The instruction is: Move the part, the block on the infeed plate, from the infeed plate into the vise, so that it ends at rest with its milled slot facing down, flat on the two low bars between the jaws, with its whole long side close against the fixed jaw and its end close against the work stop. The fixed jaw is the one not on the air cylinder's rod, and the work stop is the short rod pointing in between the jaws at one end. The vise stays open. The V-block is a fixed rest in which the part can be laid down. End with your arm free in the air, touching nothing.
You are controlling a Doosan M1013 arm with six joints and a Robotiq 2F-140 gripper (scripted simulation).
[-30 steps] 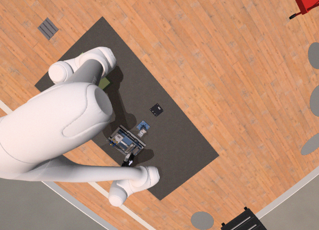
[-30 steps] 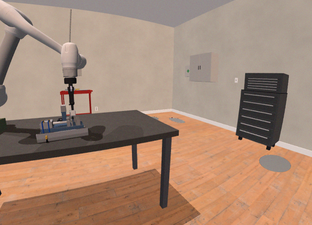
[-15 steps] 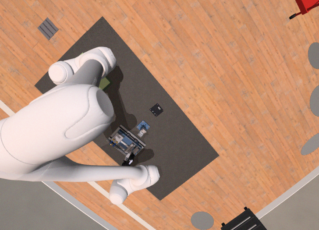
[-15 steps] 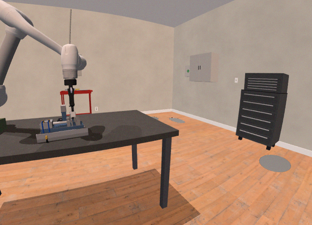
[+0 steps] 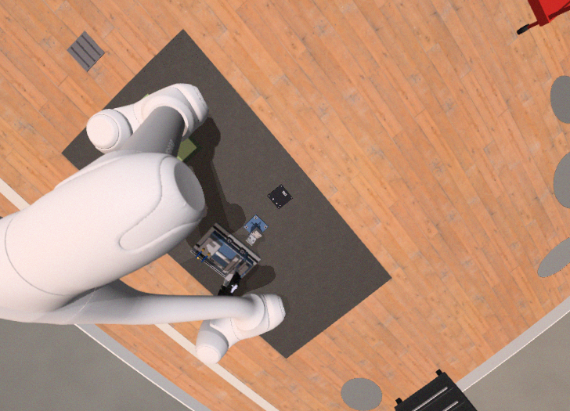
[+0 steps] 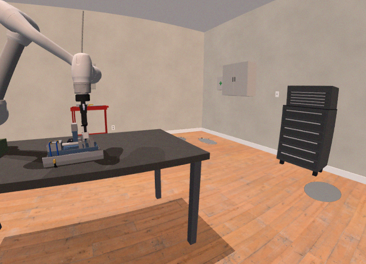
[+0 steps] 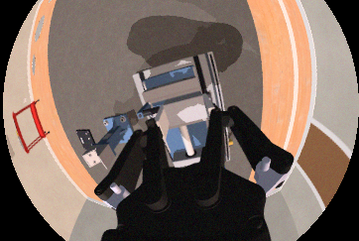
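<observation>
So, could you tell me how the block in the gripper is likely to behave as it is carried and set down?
The block looks like a rigid, flat-sided metal piece, so it probably will not flex or roll. The gripper is shut on it over the vise, pinching only part of it, so it might swivel or slip if bumped. Its size suggests some weight for its bulk.

Arm (image 5: 91, 222) hides part of the vise (image 5: 225, 252); the slot is too small to tell
</observation>
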